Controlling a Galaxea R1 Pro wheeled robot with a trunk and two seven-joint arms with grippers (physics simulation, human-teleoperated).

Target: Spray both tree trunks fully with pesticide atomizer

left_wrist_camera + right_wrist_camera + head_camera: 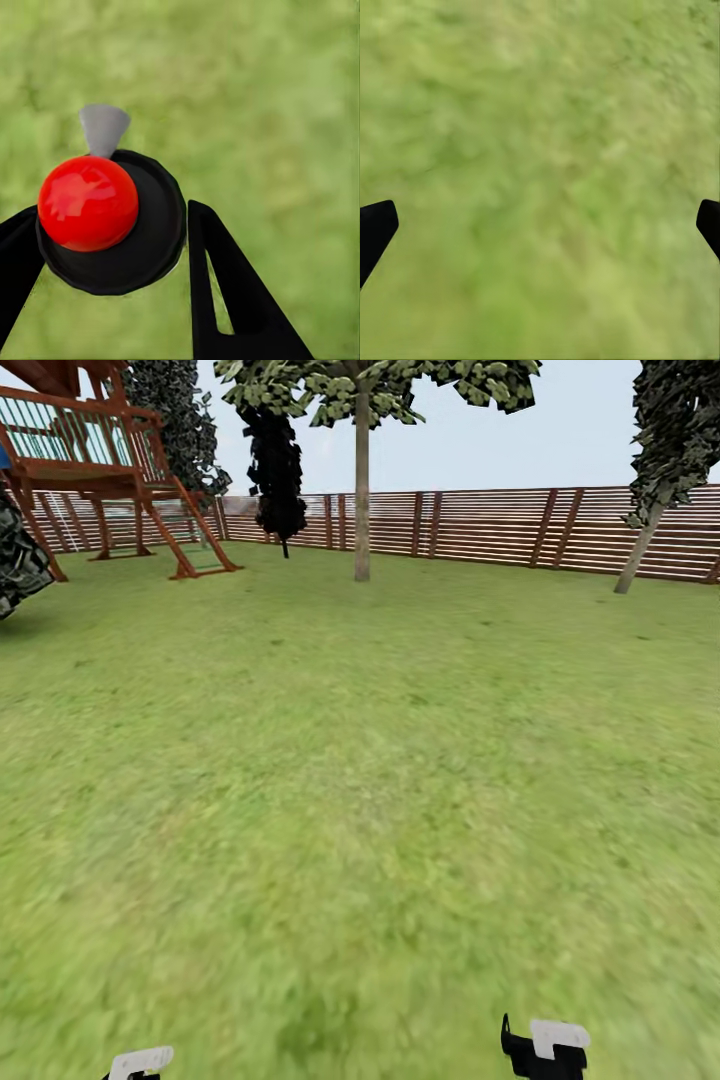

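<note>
Green lawn (330, 780) runs up to a slatted wooden fence (500, 525) across the upper part of the head view, with a wooden play frame (110, 470) at upper left. One pale-trunked tree (361, 490) stands upper centre, and a second, leaning one (640, 545) sits at the upper right edge; a dark conifer (275, 470) is just left of the first.

I have the atomizer (112, 217) in my left gripper (112, 255): in the left wrist view its black fingers (225, 285) sit on either side of the round black body, clamped on it, so it hangs above the grass. I see it end-on, red cap toward the camera, so its long axis runs roughly along the fingers' line toward the ground. The grey nozzle (103, 129) sticks out sideways, toward the top of that picture.

My right gripper (540, 225) is spread wide and carries nothing.

I judge pickup done and no spraying begun; no white specks on either trunk. Next I need to drive toward the centre tree, both being well off, then turn the nozzle at its trunk.
</note>
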